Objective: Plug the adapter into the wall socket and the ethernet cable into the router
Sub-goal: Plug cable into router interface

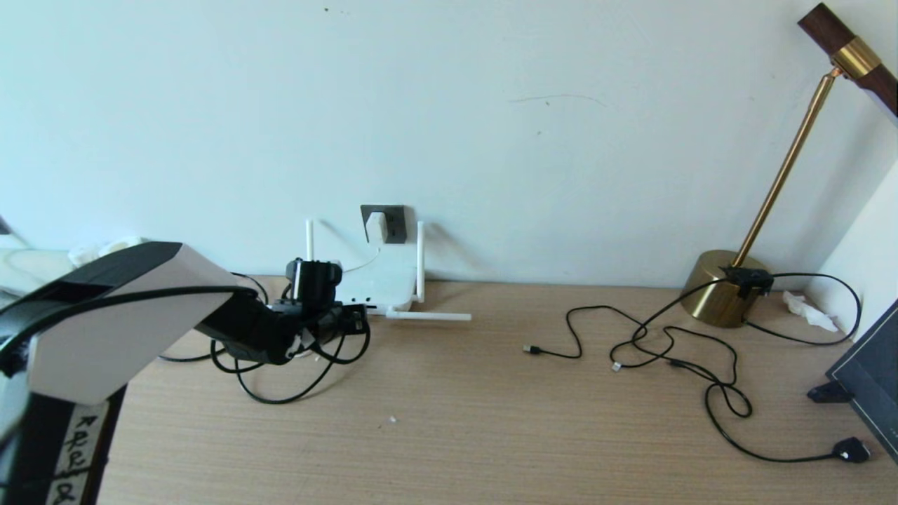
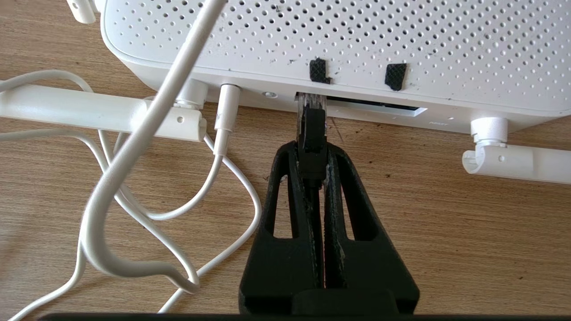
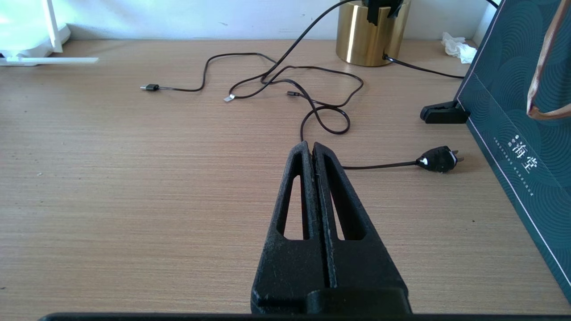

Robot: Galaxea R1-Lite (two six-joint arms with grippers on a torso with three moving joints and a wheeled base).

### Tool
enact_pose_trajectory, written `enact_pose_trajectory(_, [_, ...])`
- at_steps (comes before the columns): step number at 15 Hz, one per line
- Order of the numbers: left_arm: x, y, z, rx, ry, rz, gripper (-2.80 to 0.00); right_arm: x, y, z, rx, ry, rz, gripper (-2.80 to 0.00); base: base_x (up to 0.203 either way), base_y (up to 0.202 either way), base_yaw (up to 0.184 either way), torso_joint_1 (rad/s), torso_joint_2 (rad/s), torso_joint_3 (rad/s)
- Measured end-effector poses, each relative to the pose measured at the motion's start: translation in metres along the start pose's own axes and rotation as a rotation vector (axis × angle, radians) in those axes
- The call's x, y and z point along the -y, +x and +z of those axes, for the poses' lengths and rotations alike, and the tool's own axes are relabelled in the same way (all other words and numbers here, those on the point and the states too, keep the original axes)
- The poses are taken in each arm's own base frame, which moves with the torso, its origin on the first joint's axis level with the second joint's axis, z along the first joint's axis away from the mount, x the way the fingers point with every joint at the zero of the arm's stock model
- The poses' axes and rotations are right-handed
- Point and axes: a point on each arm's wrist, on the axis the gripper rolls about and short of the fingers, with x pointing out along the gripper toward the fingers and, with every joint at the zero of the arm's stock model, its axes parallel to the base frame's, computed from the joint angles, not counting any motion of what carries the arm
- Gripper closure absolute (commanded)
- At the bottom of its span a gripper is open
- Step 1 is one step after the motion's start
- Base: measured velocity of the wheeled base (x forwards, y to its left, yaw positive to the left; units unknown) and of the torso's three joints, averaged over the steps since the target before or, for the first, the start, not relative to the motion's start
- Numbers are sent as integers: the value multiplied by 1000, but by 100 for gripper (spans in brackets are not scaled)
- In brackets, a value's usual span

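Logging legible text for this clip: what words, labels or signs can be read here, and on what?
"海堂", white characters on the dark green bag; a smaller mark above them is too small to read.
Faint grey print beside the router port slot: too blurred to read.
Handwritten black marks on a white label on the left arm: not legible.

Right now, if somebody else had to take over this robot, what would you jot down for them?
Left gripper: shut on the ethernet cable, holding its plug at the router port, clear tip at or just inside the slot; I cannot tell if it is fully seated.
Right gripper: shut, empty, hovering over the table, away from the work.
Adapter: already sitting in the wall socket, its cord running down to the router.
Done: adapter. Left: push the plug home, check it, let go.
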Motion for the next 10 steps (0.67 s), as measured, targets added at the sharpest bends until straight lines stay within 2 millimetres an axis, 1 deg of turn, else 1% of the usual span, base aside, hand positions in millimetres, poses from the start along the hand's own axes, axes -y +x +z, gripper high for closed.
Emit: enact_pose_trajectory(10, [2,-4,-4,-11,4,-4,0,0,0,0,0,0,0,0,0,0,0,0,0,0])
